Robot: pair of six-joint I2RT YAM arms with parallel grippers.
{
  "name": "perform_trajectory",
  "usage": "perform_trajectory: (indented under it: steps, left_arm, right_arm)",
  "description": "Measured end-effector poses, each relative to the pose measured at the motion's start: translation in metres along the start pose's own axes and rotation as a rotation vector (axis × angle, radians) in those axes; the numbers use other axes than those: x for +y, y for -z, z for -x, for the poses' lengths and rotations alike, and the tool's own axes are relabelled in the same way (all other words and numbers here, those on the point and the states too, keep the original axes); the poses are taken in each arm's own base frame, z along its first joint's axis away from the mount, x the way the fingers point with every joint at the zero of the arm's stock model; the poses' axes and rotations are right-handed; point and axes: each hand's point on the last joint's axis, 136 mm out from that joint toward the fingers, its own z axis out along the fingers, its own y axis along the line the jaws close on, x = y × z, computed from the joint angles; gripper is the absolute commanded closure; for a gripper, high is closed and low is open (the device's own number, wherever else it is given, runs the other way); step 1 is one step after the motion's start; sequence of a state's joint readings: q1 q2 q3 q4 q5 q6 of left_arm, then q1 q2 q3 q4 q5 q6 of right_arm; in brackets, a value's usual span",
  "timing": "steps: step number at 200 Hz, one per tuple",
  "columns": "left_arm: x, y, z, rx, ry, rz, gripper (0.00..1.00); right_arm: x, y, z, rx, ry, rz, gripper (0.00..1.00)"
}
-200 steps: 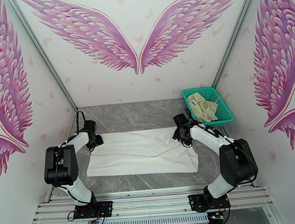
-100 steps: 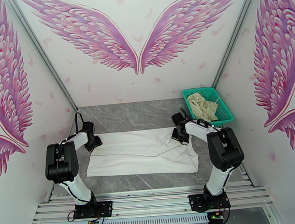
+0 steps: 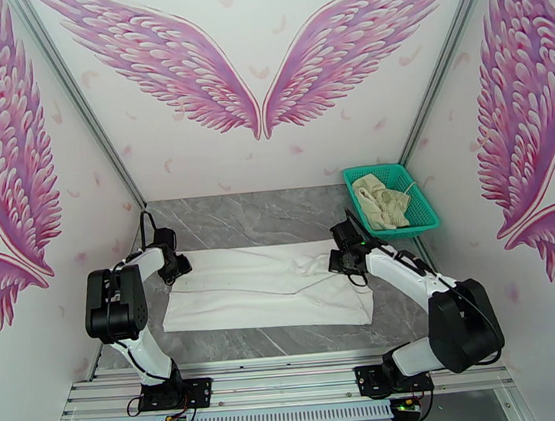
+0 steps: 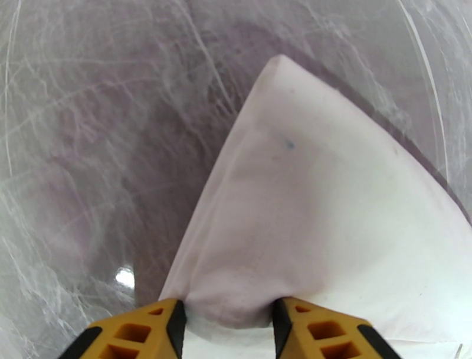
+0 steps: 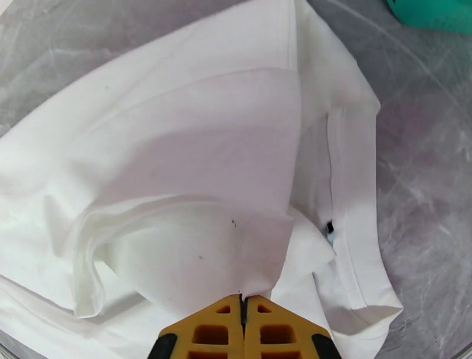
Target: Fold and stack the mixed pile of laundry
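Shirt (image 3: 264, 285): white, spread flat at centre of frame on a grey marble table (image 3: 239, 214), long side running left to right, with a rumpled fold at its upper right.
Left gripper (image 3: 176, 267): at the shirt's upper-left corner, on the cloth.
Right gripper (image 3: 341, 260): at the rumpled upper-right fold, on the cloth.
Basket (image 3: 402, 231): teal mesh, right of centre, apart from the shirt.
Cream garment (image 3: 380, 199): crumpled inside the basket.
Walls (image 3: 274, 162): white, pink wing mural.
Rail (image 3: 283, 383): metal, bottom of frame, carrying both arm bases.

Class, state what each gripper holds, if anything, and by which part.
Both hold the white shirt. The left gripper grips bunched cloth at its far-left end, and the right gripper pinches a raised fold near its right end.
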State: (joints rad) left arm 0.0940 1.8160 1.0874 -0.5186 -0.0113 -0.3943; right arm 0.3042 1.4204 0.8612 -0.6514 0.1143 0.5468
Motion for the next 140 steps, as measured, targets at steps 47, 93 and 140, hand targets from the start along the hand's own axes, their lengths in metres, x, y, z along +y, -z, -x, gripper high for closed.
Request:
perform_trajectory:
  steps: [47, 93, 140]
  left_arm:
    - [0.003, 0.001, 0.004, 0.000, 0.012, -0.003, 0.53]
    - [-0.009, 0.035, 0.021, -0.056, -0.052, 0.007, 0.52]
    - [-0.076, 0.072, 0.041, -0.143, -0.221, -0.108, 0.49]
  right_arm:
    - [-0.015, 0.007, -0.026, 0.008, -0.039, 0.002, 0.50]
    - [-0.003, 0.046, -0.005, -0.050, -0.081, 0.063, 0.49]
    - [0.037, 0.029, 0.003, 0.042, -0.077, 0.095, 0.48]
